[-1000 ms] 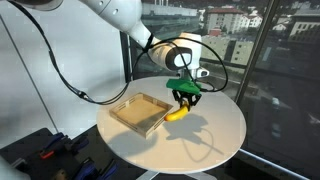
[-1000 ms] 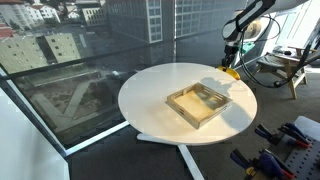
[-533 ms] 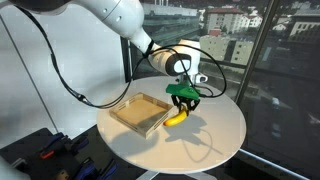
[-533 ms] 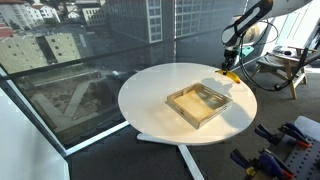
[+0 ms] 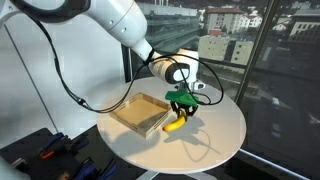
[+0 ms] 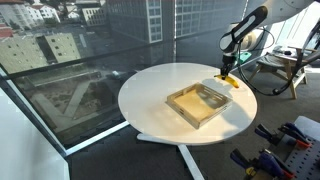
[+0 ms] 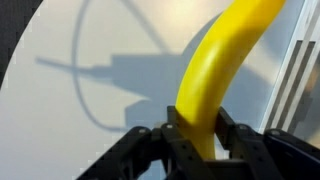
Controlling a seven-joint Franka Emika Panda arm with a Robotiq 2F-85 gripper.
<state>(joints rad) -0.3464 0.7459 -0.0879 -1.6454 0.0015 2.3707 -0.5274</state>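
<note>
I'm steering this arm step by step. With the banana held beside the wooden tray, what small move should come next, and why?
Probably ease the gripper slightly lower. It is shut on the banana, which hangs tilted, its lower end close above the white table beside the wooden tray; contact cannot be told. Releasing now might drop it.

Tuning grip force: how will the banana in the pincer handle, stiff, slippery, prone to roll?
Probably stiff: the banana juts from the pincer without drooping. Its smooth skin may slip, since it seems gripped near one end. On the table, its curve would likely make it rock rather than roll.
</note>
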